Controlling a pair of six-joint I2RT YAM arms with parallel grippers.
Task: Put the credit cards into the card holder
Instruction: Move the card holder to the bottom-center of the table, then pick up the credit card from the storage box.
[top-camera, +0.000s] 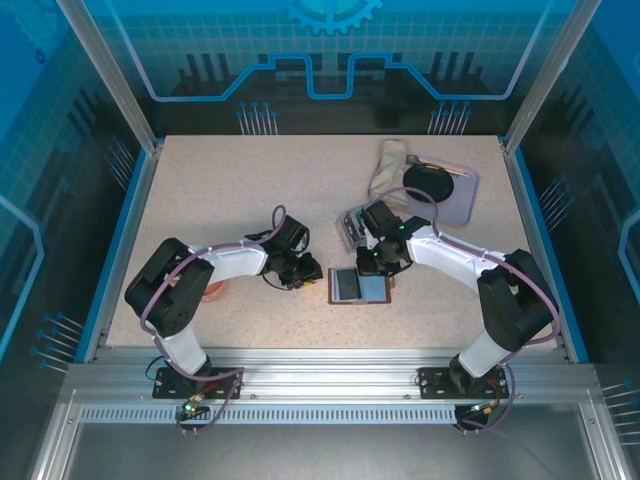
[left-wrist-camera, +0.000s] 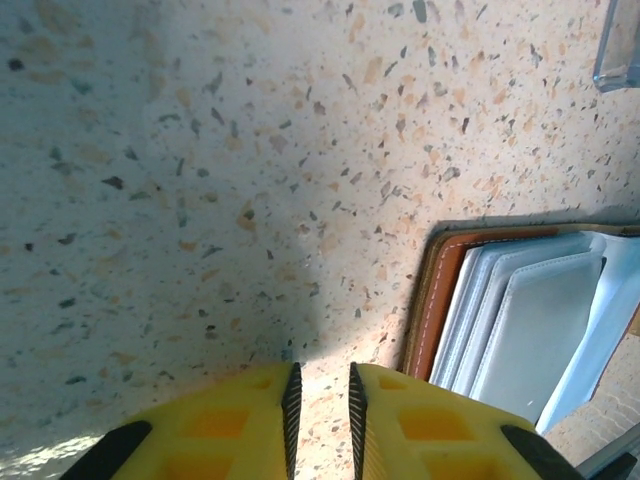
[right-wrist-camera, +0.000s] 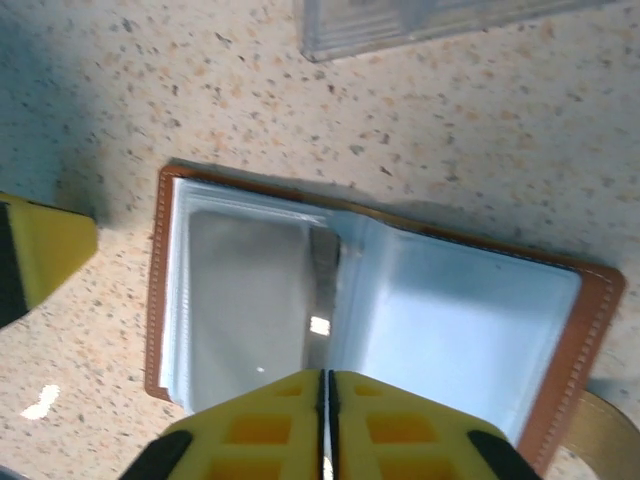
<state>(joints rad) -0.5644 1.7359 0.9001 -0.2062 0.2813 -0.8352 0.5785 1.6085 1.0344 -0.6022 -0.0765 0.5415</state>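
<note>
Right gripper (right-wrist-camera: 326, 378), bottom centre of its wrist view, is clenched with its yellow fingers pressed together above the card holder (right-wrist-camera: 450, 330). The holder lies open and flat, a dark grey card (right-wrist-camera: 250, 290) in its left pocket. Left gripper (left-wrist-camera: 320, 378), jaws a slit apart and empty, hangs over bare table (left-wrist-camera: 200, 200) beside the holder. At the top edge lies a clear tray (right-wrist-camera: 420, 20).

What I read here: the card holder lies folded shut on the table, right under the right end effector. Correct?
Not quite. The card holder does lie on the table under the right end effector, but it is spread open with its clear pockets facing up, not folded shut. The right wrist view shows this.
</note>
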